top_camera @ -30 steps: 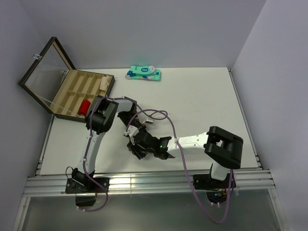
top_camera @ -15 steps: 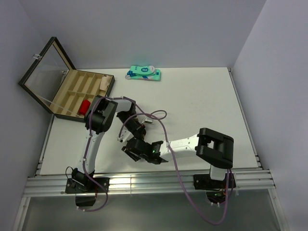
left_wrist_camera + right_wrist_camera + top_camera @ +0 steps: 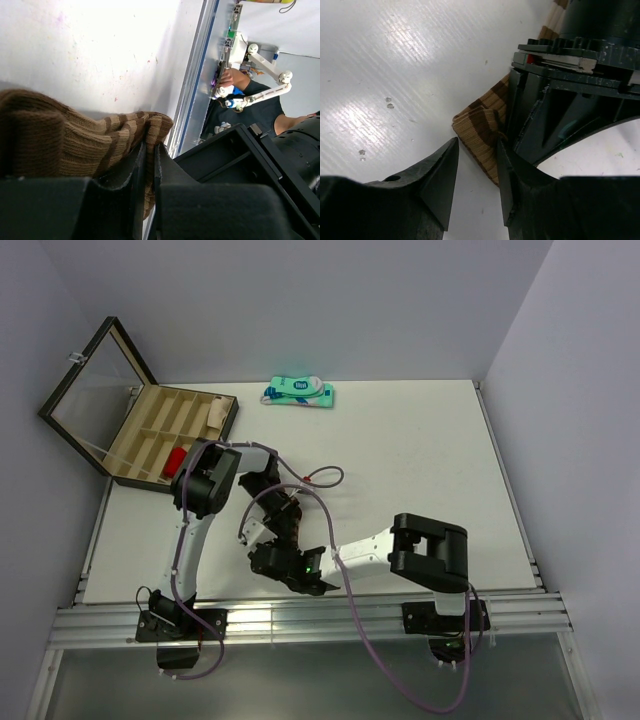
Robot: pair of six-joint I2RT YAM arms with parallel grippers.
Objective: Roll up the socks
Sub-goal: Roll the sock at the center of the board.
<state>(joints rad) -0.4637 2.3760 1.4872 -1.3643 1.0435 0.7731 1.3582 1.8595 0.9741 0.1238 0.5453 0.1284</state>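
Your left claw (image 3: 150, 152) pinched the brown sock (image 3: 75, 137), right claw (image 3: 477, 146) spread at its end; you needed a tight tuck.

Left claw (image 3: 285, 528) just beside right claw (image 3: 272, 560)

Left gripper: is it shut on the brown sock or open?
Shut on the brown sock. In its wrist view the fingers of the left gripper nearly meet, with striped fabric pinched in the slit between them.
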